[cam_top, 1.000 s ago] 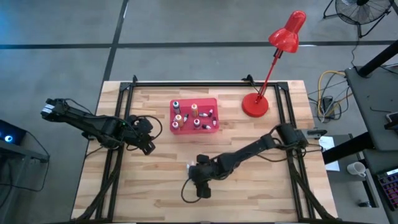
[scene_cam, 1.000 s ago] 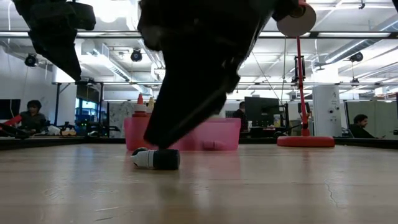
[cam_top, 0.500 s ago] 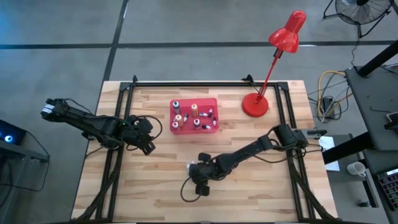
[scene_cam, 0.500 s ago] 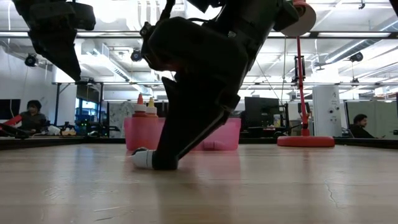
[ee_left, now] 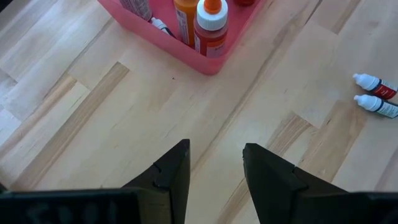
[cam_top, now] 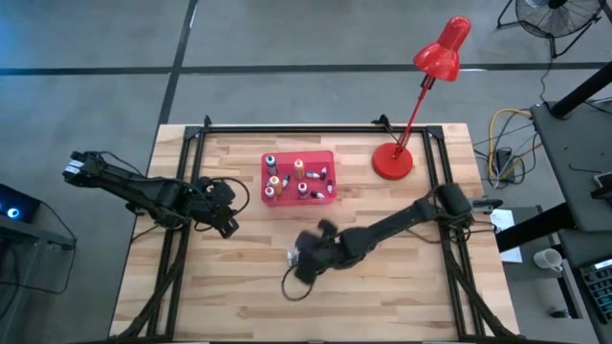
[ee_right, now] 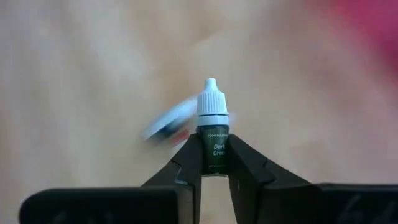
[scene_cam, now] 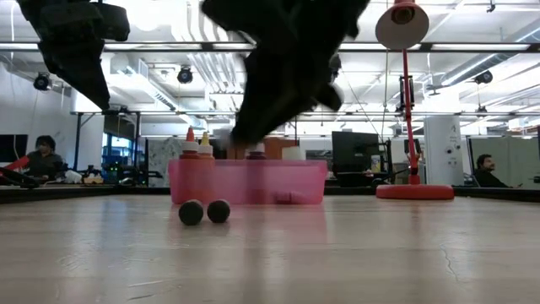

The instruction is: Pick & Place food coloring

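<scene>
Right wrist view: right claw (ee_right: 213, 163) clenched on one dark green food coloring bottle (ee_right: 212, 134). Left wrist view: two bottles (ee_left: 375, 95) on bench (ee_left: 112, 124); left claw (ee_left: 214, 165) released.

**Open wood in front, clutter at the back**

The near half of the tabletop (cam_top: 239, 296) lies mostly bare, but a claw couldn't sweep across it freely. Two small bottles (scene_cam: 205, 211) lie side by side on the wood in front of the red tray (cam_top: 330, 196) (they block a low approach). The tray's standing bottles crowd its inside. The red lamp (cam_top: 392, 161) occupies the far right corner, its stem leaning outward. The right arm (cam_top: 382, 232) stretches across the middle.
</scene>
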